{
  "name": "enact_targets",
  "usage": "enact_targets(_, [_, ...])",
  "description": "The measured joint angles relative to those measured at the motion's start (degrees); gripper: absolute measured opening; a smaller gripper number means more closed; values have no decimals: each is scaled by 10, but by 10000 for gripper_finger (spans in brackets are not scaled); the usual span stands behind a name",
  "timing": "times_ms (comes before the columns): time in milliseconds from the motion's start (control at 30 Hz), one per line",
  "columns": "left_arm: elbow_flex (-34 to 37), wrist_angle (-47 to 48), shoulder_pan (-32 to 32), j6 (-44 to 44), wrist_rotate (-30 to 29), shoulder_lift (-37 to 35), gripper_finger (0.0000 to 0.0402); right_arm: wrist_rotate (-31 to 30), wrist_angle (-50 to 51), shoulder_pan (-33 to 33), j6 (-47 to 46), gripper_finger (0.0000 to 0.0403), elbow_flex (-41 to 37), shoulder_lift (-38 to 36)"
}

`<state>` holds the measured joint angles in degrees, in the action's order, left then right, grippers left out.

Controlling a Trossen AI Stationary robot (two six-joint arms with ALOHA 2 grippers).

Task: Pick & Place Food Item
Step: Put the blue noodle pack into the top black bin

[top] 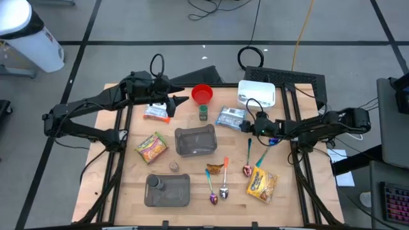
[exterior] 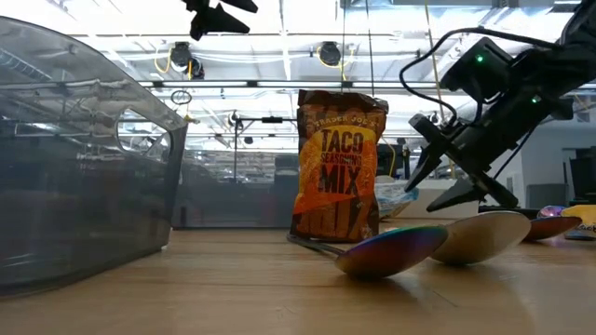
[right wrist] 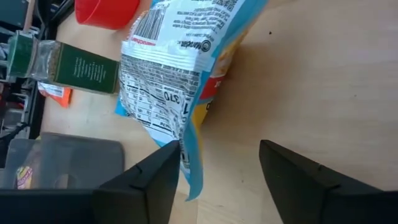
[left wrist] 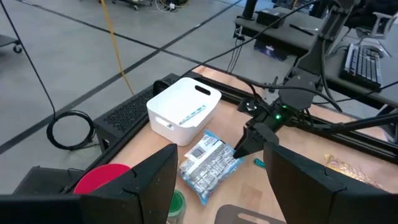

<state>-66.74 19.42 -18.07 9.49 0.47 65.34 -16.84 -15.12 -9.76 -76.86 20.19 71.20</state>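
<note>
Your right pincer (top: 250, 125) sits at the snack bag (top: 231, 117), which lies flat on the worktop (top: 192, 167) toward 1 o'clock from the middle, just in front of the white bin (top: 256, 93). In the right wrist view the fingers (right wrist: 149, 180) stand apart w/ the bag's near edge (right wrist: 186, 93) running up to the gap between them; one finger is right at the blue seam. Nothing's gripped yet: the jaws are partway open and the bag rests on the wood. That low, forward reach makes sense, since a flat foil pouch gives you only its crimped edge to pinch, so you come in from the 3 o'clock side along the surface.

Your left pincer (top: 171, 104) hovers near 11 o'clock, above the small orange-and-white packet (top: 156, 114) and next to the red cup (top: 202, 94). Its fingers (left wrist: 149, 180) are spread wide and hold nothing; it looks parked out of the way.

The clear tub (top: 195, 141) sits at centre, prob the drop spot, tho that's my guess from the task line only. Green spice jar (top: 203, 113) stands btwn cup and tub, close to the bag's 9 o'clock side, so watch it when you lift. The spoons (top: 225, 189) and the yellow packet (top: 262, 184) lie at 5 o'clock, well clear of the grab.
</note>
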Motion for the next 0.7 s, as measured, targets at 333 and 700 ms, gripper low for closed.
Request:
enact_targets(333, [0, 0, 0, 0, 1, 0, 244, -10, -7, -4, 10, 113, 0, 0])
enact_targets(700, [0, 0, 0, 6, 1, 0, 244, 20, -21, -4, 40, 5, 0, 0])
